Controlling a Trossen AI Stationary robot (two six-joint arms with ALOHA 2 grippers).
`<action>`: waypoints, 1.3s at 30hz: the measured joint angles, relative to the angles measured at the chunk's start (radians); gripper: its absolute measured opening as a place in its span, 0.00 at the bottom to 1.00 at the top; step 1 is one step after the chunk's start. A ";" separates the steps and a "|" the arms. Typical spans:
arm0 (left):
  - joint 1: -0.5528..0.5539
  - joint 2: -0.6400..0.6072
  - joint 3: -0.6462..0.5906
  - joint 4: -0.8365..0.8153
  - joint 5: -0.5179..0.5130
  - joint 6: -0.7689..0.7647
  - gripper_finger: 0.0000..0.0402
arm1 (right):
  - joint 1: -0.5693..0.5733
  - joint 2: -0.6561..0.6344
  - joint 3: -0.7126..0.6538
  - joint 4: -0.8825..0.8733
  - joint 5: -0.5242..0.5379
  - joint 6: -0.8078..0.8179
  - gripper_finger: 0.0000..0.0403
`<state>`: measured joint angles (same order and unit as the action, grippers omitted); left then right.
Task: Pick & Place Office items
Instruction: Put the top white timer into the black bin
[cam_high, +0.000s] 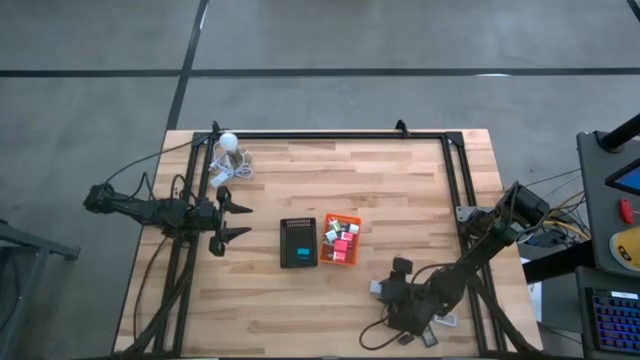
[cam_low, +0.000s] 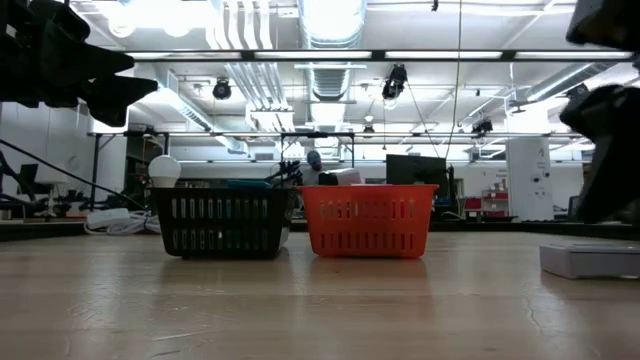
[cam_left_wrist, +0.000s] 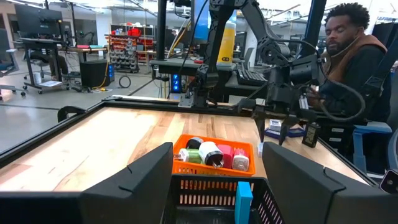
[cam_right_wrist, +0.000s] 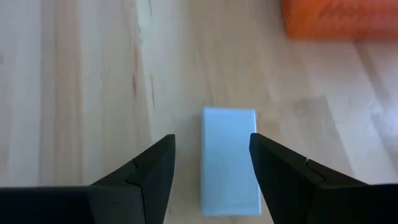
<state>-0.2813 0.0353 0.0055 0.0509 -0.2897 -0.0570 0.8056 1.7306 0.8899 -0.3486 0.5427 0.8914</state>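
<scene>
Pale block (cam_right_wrist: 229, 160) seen between fingers (cam_right_wrist: 149, 174)

- A black tray (cam_low: 221, 220) and an orange tray (cam_low: 366, 220) are seen side by side on the wooden table (cam_low: 300, 310), at the middle of the frame, nearly touching.
- A white ball (cam_low: 164, 171) is seen above the black tray's left end.
- Rounded items are glimpsed over the orange tray's rim; their kind cannot be told.
- A flat pale block (cam_low: 590, 260) is laid on the table at the right edge.
- Dark arm parts are seen at the upper left and upper right corners.
</scene>
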 joint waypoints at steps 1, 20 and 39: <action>0.000 0.000 0.000 0.000 0.000 0.000 0.63 | 0.001 0.000 0.009 -0.003 0.004 -0.018 0.50; 0.000 0.000 0.000 0.000 0.000 0.000 0.63 | -0.001 -0.002 -0.007 -0.078 -0.005 0.054 0.50; 0.000 0.000 0.000 0.000 0.000 0.000 0.63 | -0.002 0.006 -0.089 0.059 -0.042 0.096 0.49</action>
<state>-0.2811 0.0357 0.0055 0.0509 -0.2895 -0.0566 0.8041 1.7367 0.8005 -0.2895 0.5003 0.9877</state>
